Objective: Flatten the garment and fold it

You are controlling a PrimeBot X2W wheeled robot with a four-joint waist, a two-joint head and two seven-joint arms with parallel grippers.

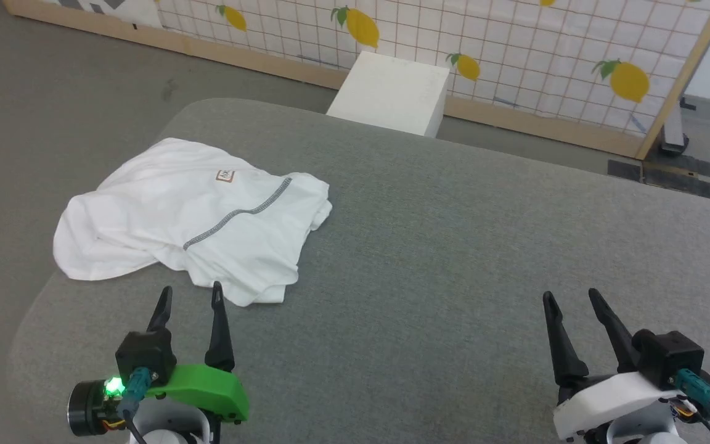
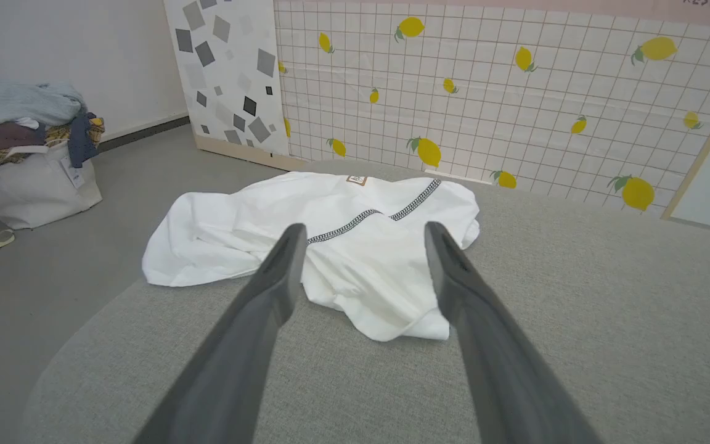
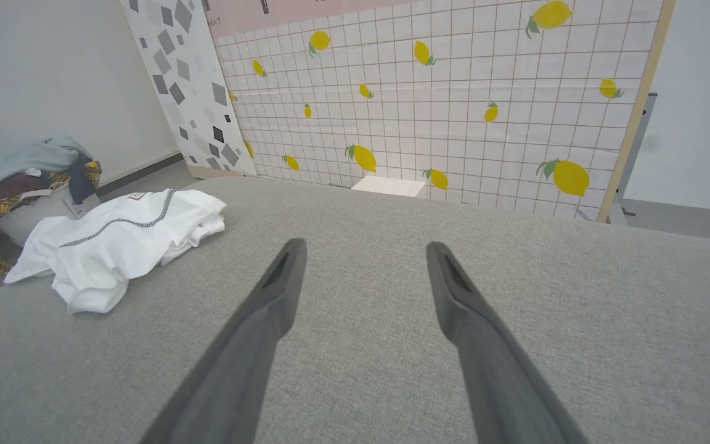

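Left wrist view has, furthest left, a pale bag [image 2: 34, 191] on the floor [image 2: 53, 296], heaped with clothes [image 2: 16, 111]. Next comes the garment [image 1: 207, 228], crumpled in a loose white heap on the left part of the grey counter [image 1: 441, 246]. Its left side reaches the counter's rounded edge and seems to lap over it. The brown-bordered logo patch [image 1: 225, 176] faces up near its far side, and 1 dark zigzag seam [image 1: 238, 214] runs across it. My left tool [image 1: 191, 288] hovers just on the near side of the garment, its 2 fingers spread wide, pointing at the cloth and holding nothing; whether the tips touch it I cannot tell. Past the counter's far edge a white box [image 1: 392, 92] stands against the lemon-print screen [image 1: 546, 55]. My right tool [image 1: 570, 293] is well apart from the garment, over bare counter at the right, its 2 fingers also spread wide and empty.
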